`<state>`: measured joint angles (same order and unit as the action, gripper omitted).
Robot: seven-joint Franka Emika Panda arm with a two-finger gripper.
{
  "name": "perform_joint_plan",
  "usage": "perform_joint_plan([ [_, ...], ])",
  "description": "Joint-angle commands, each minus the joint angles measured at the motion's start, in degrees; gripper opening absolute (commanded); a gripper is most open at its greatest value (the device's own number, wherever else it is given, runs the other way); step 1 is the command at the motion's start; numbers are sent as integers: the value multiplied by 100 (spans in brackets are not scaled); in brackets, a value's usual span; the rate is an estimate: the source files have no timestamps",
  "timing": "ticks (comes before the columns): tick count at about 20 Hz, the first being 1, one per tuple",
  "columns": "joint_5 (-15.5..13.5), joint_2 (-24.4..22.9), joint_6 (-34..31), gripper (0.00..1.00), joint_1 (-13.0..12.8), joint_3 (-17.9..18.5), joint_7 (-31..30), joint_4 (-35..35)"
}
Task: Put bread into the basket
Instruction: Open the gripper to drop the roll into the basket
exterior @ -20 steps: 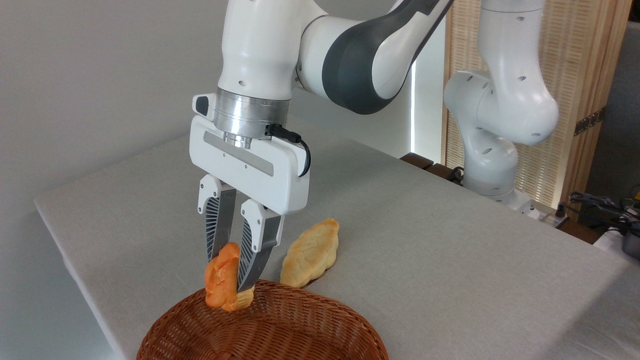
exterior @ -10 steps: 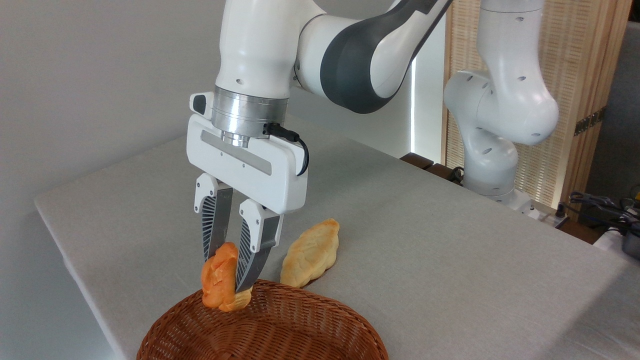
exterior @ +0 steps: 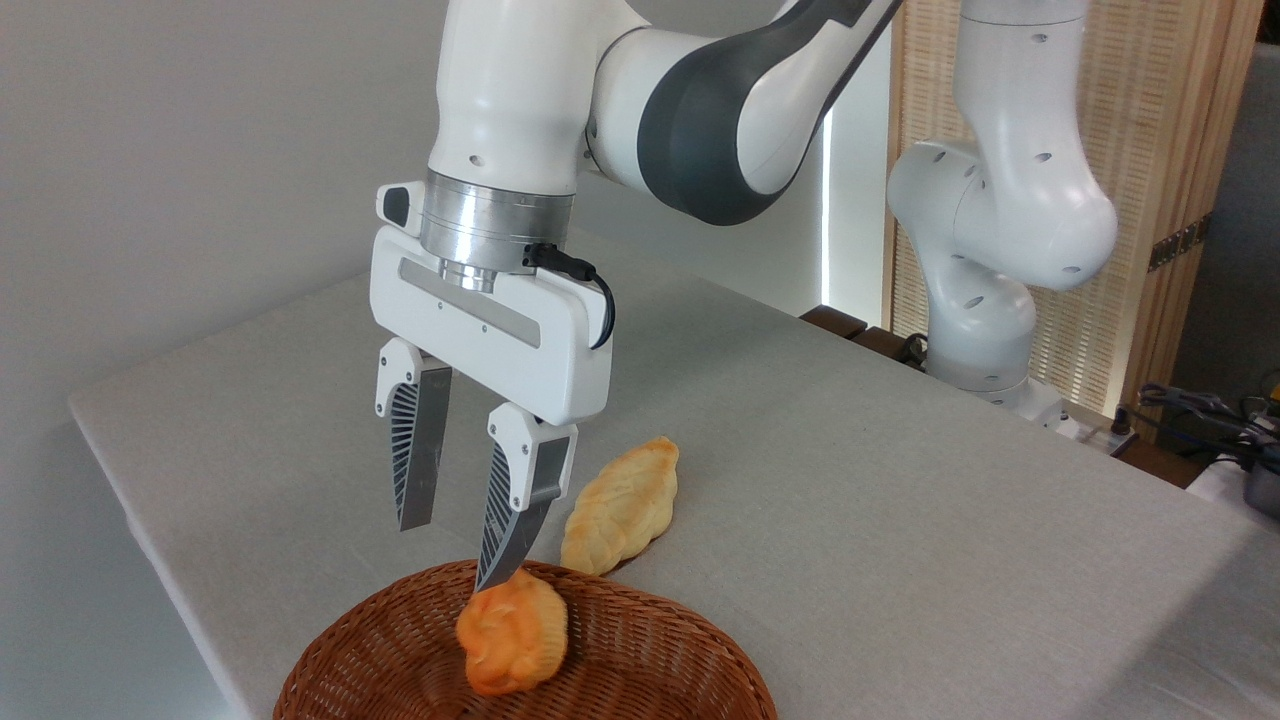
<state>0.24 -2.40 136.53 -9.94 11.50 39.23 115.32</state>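
The deep-orange bread [exterior: 512, 632] lies inside the reddish-brown wicker basket [exterior: 690, 650] at the bottom of the picture, near its far rim. My gripper [exterior: 452, 555] hangs just above it, open, with nothing between its fingers. The right fingertip [exterior: 497, 565] ends right at the bun's top edge; whether it touches the bun I cannot tell.
A longer pale-golden braided loaf [exterior: 622, 503] lies on the grey table [exterior: 850, 480] just behind the basket's far rim. The arm's white base [exterior: 985, 300] stands at the table's back right, with cables beside it. The table's left edge runs close to the basket.
The fingers have spread apart and let go of the bread. It has dropped from between them into the basket and now lies lower and to the right.
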Motion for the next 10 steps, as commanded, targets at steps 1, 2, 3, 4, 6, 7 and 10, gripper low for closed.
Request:
perform_joint_plan([
  [1, 99, 3, 31, 100, 1, -25, -187, -71],
  [2, 99, -6, 23, 100, 1, -25, -187, -71],
  [3, 99, -14, 23, 100, 1, -34, -187, -71],
  [4, 90, -32, -21, 100, -8, -34, -196, -80],
  [6, 73, -58, -240, 100, -17, -51, -196, -80],
  [7, 38, -76, -459, 100, -26, -51, -196, -202],
  [10, 11, -76, -1406, 100, -26, -51, -187, -624],
])
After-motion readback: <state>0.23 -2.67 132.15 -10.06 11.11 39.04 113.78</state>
